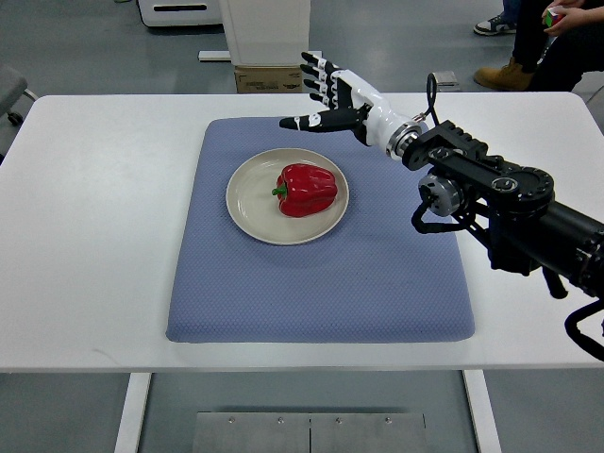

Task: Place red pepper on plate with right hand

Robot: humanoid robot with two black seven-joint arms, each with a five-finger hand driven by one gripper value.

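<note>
Already the red pepper (307, 189) lies on the plate (247, 209); the right hand (332, 94), fingers spread and empty, hovers beyond it. Risk: 1 careless sweep could knock the pepper off.

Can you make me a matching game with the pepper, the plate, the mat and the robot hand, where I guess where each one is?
Things:
1. shiny red bell pepper
2. round beige plate
3. blue fabric mat
4. right robot hand

Places:
A. lying on the white table
B. open, up above the mat's far edge
C. resting on the plate
D. sitting on the mat

Pairs: 1-C, 2-D, 3-A, 4-B
</note>
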